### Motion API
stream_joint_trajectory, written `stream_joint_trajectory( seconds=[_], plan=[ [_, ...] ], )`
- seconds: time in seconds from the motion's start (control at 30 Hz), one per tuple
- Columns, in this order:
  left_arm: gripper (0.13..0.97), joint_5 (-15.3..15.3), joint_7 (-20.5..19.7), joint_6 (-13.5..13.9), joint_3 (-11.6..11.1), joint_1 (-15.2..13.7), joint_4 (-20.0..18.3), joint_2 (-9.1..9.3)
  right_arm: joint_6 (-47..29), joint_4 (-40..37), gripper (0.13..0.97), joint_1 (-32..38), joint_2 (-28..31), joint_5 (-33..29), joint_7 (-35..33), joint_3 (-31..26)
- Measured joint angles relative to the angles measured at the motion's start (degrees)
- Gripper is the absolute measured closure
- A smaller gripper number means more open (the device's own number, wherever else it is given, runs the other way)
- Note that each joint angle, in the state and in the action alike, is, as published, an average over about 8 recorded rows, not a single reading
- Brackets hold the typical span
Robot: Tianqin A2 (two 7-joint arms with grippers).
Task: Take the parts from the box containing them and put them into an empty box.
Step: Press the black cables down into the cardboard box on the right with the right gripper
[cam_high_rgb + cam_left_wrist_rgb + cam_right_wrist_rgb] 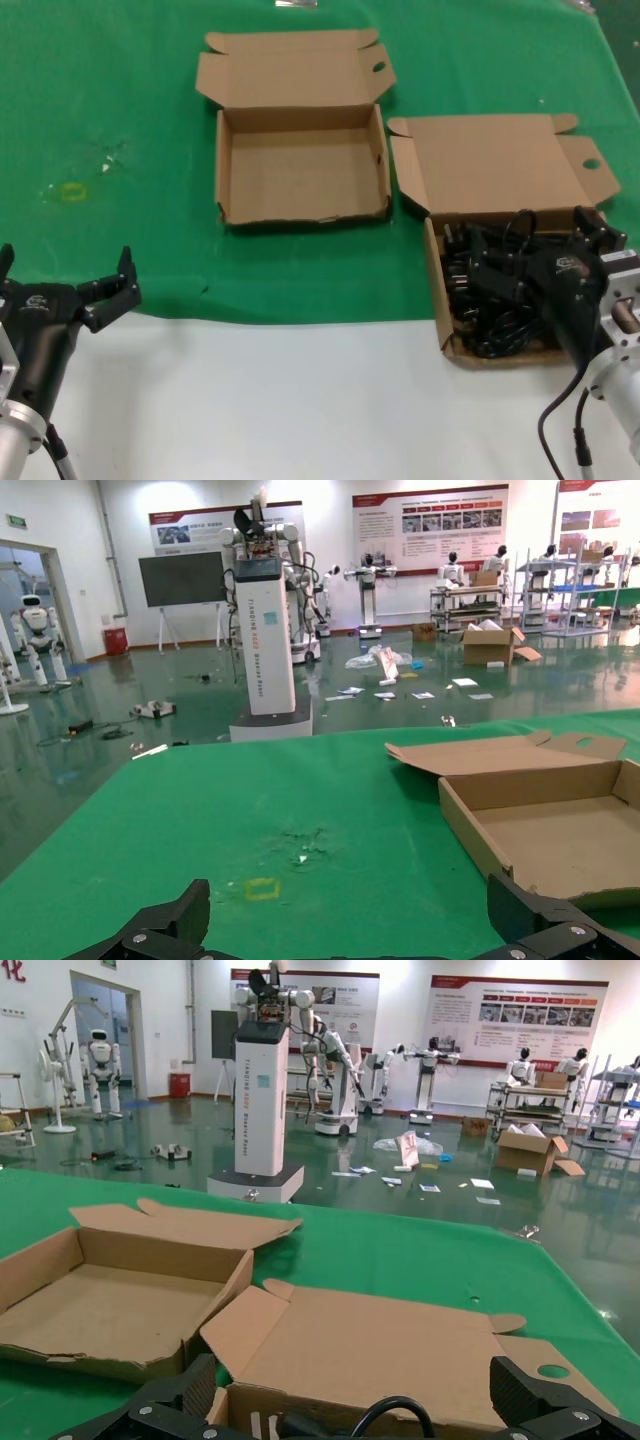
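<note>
The box containing the parts (437, 275) lies at the right with its lid (495, 165) open, and a heap of black power cords (490, 320) shows inside. The empty box (300, 168) lies open left of it with a bare floor. My right gripper (538, 238) is open just above the cords and holds nothing. In the right wrist view it (355, 1392) spans a cord loop (392, 1407), with the lid (400, 1345) behind and the empty box (110, 1310) beyond. My left gripper (65, 263) is open and empty at the near left, and the empty box (560, 825) shows in its view.
A green mat (120, 120) covers the far part of the table, with a white strip (280, 400) near me. A small yellow mark (72, 191) lies on the mat at the left. The two boxes nearly touch at their corners.
</note>
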Motion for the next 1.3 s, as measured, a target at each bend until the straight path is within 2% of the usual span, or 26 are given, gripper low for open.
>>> stream_joint_trajectory(
  seconds=[0.83, 1.13, 1.3],
  plan=[
    [0.142, 0.0, 0.0, 0.0, 0.0, 0.0, 0.0, 0.00, 0.0, 0.0, 0.129, 0.0, 0.0, 0.0, 0.0, 0.0],
    [0.218, 0.0, 0.0, 0.0, 0.0, 0.0, 0.0, 0.00, 0.0, 0.0, 0.129, 0.1, 0.1, 0.1, 0.1, 0.0],
    [0.311, 0.0, 0.0, 0.0, 0.0, 0.0, 0.0, 0.00, -0.2, -0.2, 0.129, 0.6, 0.8, 0.3, 0.4, -0.2]
  ],
)
